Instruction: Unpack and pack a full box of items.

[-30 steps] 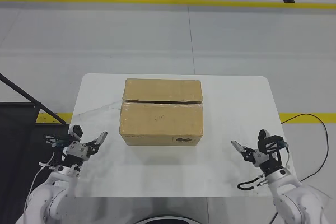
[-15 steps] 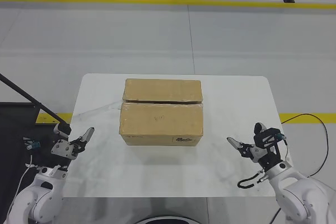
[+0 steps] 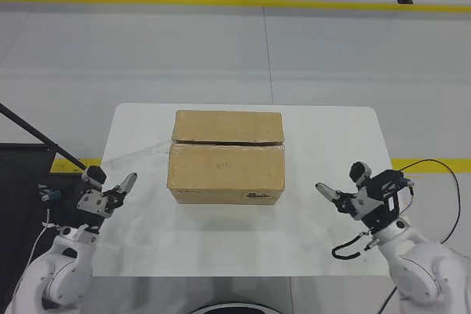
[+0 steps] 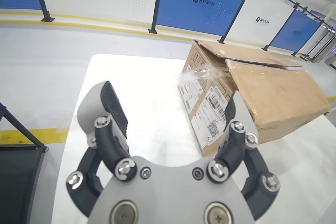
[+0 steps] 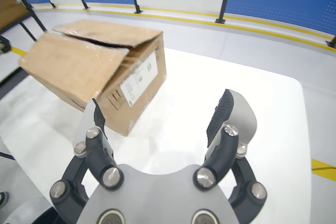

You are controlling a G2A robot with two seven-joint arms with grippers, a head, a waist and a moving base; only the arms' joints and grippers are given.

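Observation:
A brown cardboard box [image 3: 226, 166] lies in the middle of the white table [image 3: 243, 235]. Its two top flaps are down, with a narrow gap along their seam. In the left wrist view the box [image 4: 275, 93] has loose clear tape [image 4: 194, 75] at one upper corner and labels on its end face. My left gripper [image 3: 112, 180] hovers over the table's left edge, open and empty, well short of the box. My right gripper [image 3: 341, 182] is open and empty to the right of the box. The right wrist view has the box [image 5: 78, 64] beyond the right gripper [image 5: 160, 100].
A black slanted pole [image 3: 31, 129] and a dark panel [image 3: 8, 204] stand off the table's left side. A black cable [image 3: 447, 204] loops past the right edge. Bare table lies in front of the box and on both sides.
The left gripper drew back to the left edge, then moved farther from the robot. The right gripper moved up along the table and a little toward the box. The box stayed put.

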